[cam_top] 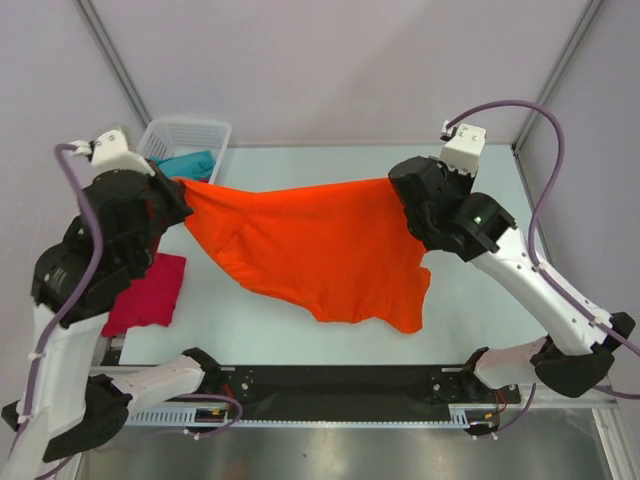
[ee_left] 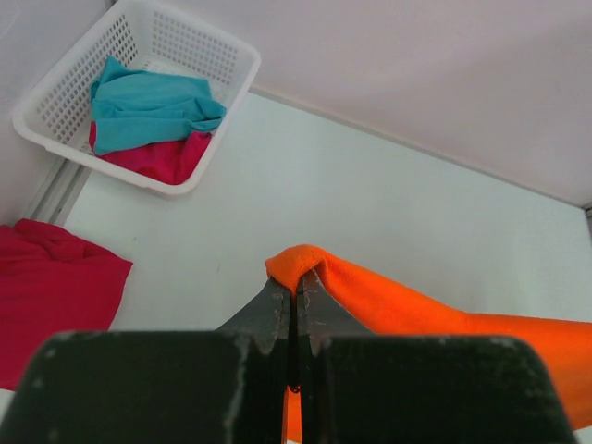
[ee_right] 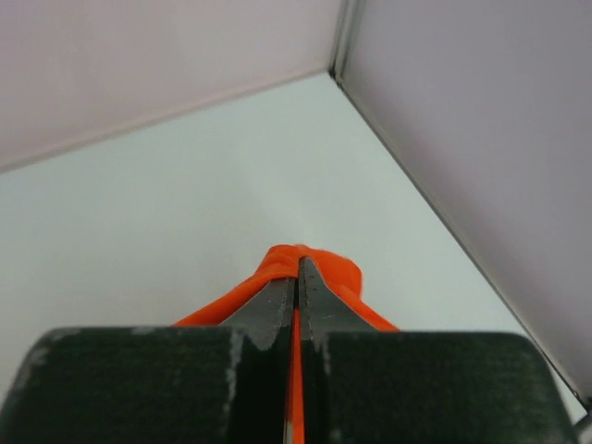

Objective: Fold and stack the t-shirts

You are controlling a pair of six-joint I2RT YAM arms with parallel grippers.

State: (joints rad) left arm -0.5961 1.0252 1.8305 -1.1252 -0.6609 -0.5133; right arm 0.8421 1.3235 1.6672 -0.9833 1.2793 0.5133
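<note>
Top external: left arm (cam_top: 105, 225), right arm (cam_top: 455, 210) spread wide, jaws clamping the suspended orange t-shirt (cam_top: 310, 250).

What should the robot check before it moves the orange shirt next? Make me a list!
1. Left gripper shut on the orange t-shirt: ok.
2. Right gripper shut on the same shirt: ok.
3. Shirt spread smooth between them: not ok, its near edge hangs wrinkled.
4. Bare table to lay it on: ok.
5. Pink t-shirt lies apart from the orange one: ok.
6. Pinched spots are matching corners: cannot tell.
</note>
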